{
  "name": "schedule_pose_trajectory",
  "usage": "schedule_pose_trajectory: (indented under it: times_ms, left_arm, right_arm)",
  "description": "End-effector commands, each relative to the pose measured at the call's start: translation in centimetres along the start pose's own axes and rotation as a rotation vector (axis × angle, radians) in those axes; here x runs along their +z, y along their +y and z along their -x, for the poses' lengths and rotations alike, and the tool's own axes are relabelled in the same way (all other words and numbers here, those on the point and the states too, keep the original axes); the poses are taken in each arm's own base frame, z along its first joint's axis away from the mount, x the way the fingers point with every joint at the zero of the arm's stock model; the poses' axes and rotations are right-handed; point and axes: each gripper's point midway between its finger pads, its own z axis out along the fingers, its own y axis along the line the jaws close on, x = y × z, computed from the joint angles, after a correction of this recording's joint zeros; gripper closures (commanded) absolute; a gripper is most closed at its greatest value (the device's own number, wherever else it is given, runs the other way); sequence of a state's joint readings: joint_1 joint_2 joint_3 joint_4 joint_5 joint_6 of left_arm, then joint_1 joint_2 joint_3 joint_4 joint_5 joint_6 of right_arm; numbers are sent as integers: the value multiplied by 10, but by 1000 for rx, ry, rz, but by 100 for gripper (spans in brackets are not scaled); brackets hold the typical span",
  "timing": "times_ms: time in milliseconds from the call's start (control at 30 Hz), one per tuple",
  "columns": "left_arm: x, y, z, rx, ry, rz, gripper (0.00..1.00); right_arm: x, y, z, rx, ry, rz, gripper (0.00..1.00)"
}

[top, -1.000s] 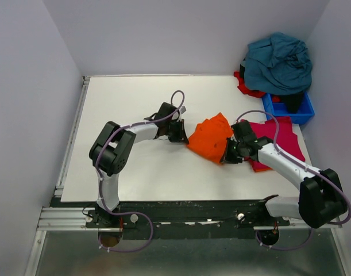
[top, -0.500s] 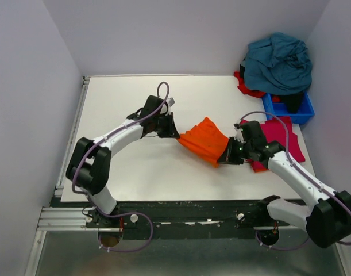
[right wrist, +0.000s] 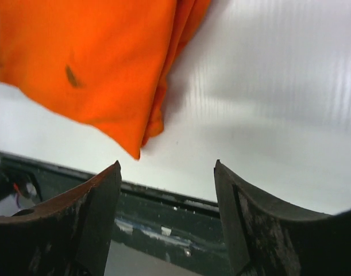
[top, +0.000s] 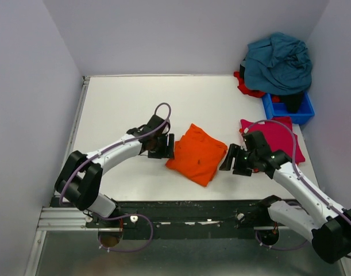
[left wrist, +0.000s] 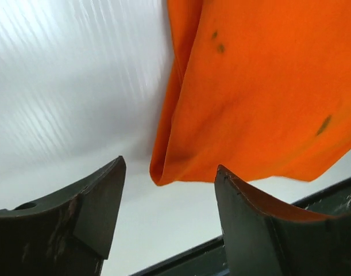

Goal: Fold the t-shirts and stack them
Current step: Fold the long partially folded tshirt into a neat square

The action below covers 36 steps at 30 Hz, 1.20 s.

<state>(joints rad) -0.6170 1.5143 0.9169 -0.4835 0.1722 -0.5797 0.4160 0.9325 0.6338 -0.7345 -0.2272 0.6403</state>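
Note:
A folded orange t-shirt (top: 197, 153) lies flat on the white table between the two arms. My left gripper (top: 165, 146) stands open just left of it, nothing between its fingers; the shirt's corner (left wrist: 164, 172) shows just beyond the jaws in the left wrist view. My right gripper (top: 228, 158) is open just right of the shirt, also empty, with the shirt's corner (right wrist: 135, 146) beyond its jaws. A magenta-red t-shirt (top: 278, 137) lies flat behind the right arm. A teal-blue t-shirt (top: 278, 62) is heaped at the back right over a red one (top: 245, 85).
A small blue bin (top: 290, 109) stands at the back right, under the edge of the teal heap. The table's near edge with a black rail (top: 186, 207) runs just below the orange shirt. White walls close in the table at left, back and right.
Both grippers carried the orange shirt toward the near left, laid it down folded, then opened and let it go. The shirt now rests flat.

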Motion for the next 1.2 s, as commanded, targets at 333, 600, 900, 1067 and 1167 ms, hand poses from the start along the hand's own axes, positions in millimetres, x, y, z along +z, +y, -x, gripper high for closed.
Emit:
schedule_pose_trajectory:
  times_ms: [333,600,900,1067,1167]
  left_arm:
    - [3,-44,135,56,-289,-67,29]
    - [50,-60,157,32,-286,-165,30]
    - [89,-86,179,5,-234,-294,44]
    - [112,-68,172,-33,-186,-227,56]
    - [112,-48,172,-66,-213,-145,69]
  right_arm:
    - [55,-10,79,111,-160,-137,34]
    - [76,-18,96,142,-148,-130,40]
    - [94,-23,108,80,-114,-168,55]
    - [98,-16,128,33,-134,-166,55]
    - [100,-7,143,0,-143,-147,54]
